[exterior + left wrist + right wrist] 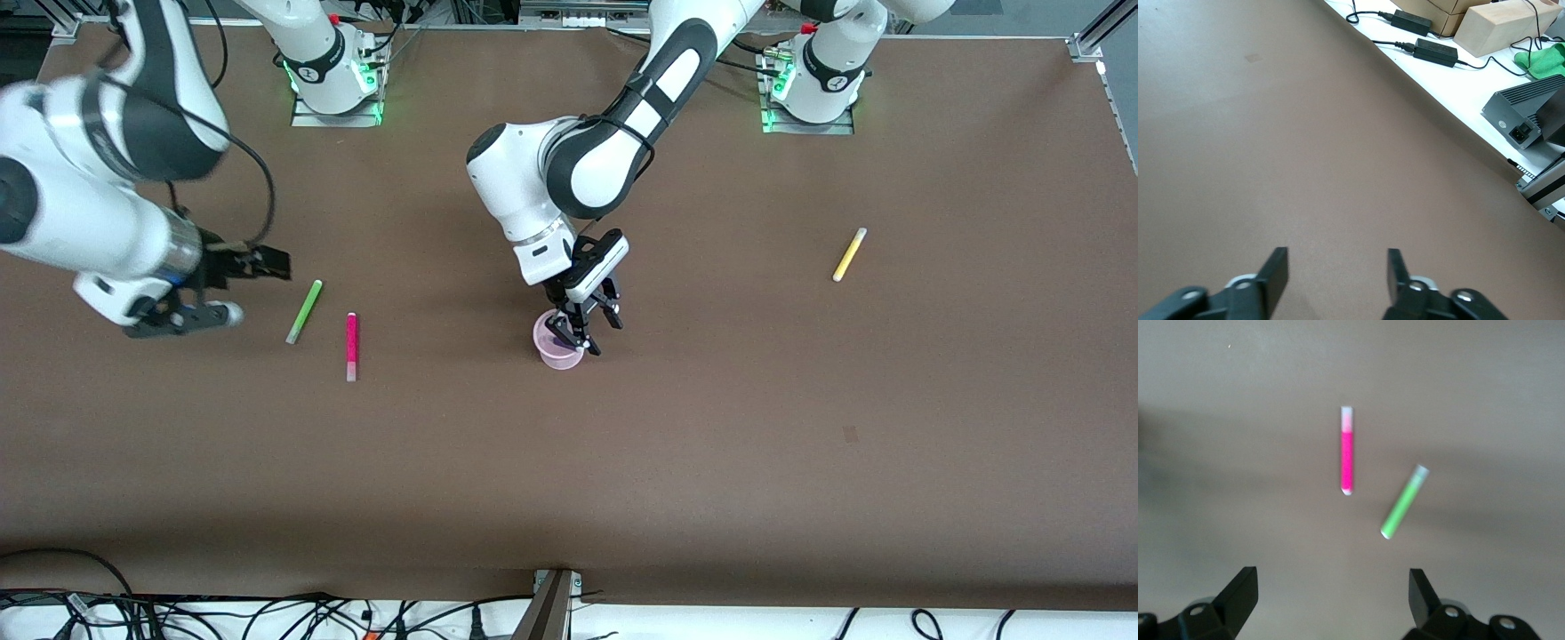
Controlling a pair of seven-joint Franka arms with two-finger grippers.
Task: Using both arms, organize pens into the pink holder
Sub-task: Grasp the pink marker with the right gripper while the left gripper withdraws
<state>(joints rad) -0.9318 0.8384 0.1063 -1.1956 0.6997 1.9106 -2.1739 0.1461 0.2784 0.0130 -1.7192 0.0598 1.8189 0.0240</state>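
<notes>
Left gripper (587, 331) fingers apart just over pink holder (558, 342), purple pen (556, 339) seemingly inside; could tip holder on retreat; right gripper (233, 289) spread wide near green pen (304, 311) and magenta pen (351, 346); may nudge either; yellow pen (849, 254) well apart.

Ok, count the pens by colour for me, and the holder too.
Green pen: 1
Pink pen: 1
Yellow pen: 1
Purple pen: 1, in the holder
Holder: 1
Total: 5
</notes>
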